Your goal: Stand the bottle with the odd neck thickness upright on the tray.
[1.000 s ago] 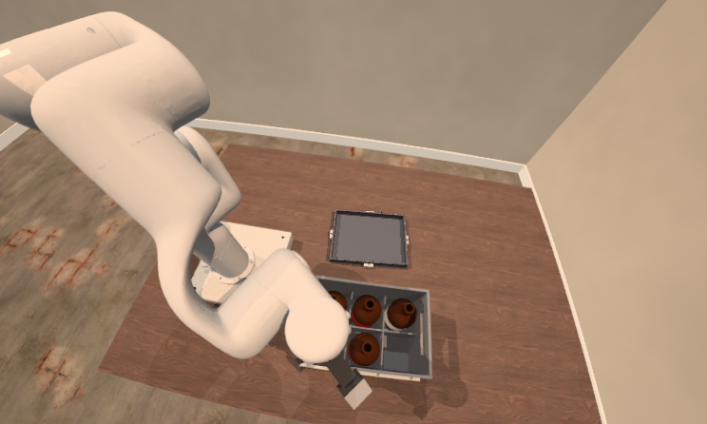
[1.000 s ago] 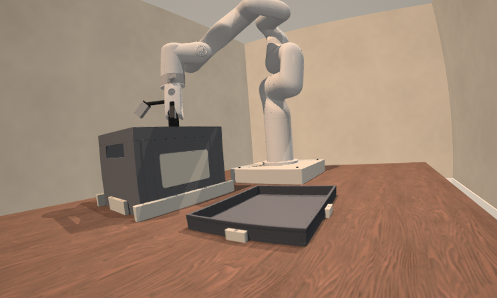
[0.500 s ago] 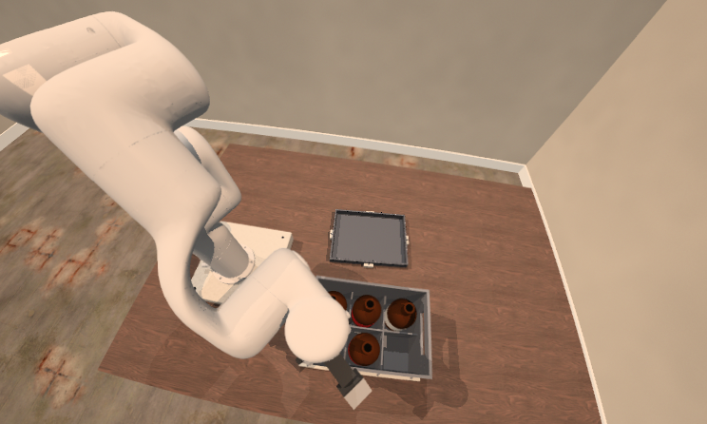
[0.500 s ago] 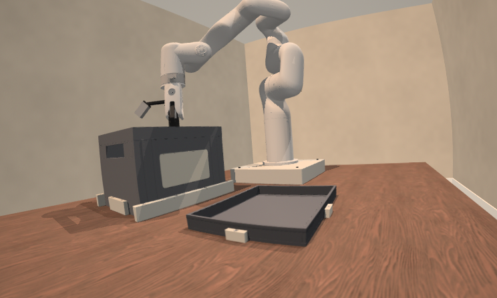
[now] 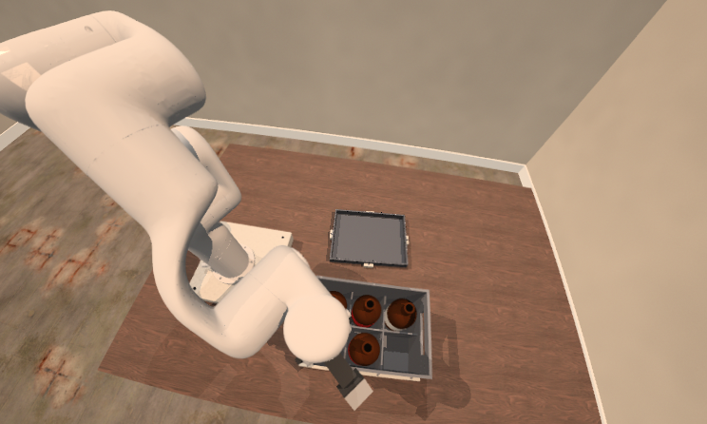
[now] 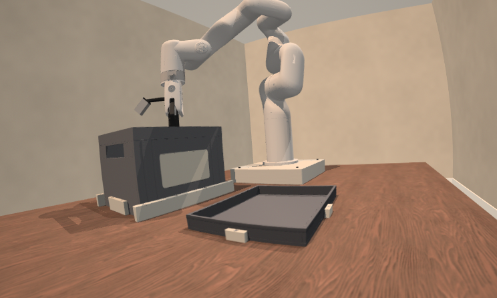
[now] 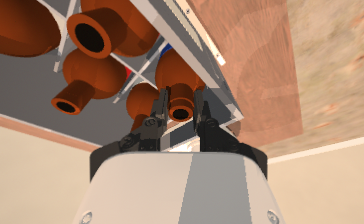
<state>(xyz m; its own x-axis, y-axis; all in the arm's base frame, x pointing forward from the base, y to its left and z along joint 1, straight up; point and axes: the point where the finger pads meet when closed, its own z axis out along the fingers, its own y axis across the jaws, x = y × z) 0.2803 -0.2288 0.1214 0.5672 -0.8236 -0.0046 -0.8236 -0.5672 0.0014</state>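
From the top I'm seeing the crate (image 5: 426, 326) near the tabletop's (image 5: 477, 221) front edge, tray (image 5: 369, 216) beside it, arm hiding one corner cell. On the exterior view the claw (image 6: 173, 111) is hovering just above the crate. On the wrist view it's clamping a bottle's neck (image 7: 182, 102), so I'm probably gauging or grabbing it. Next up: lifting straight so it's clearing the dividers.
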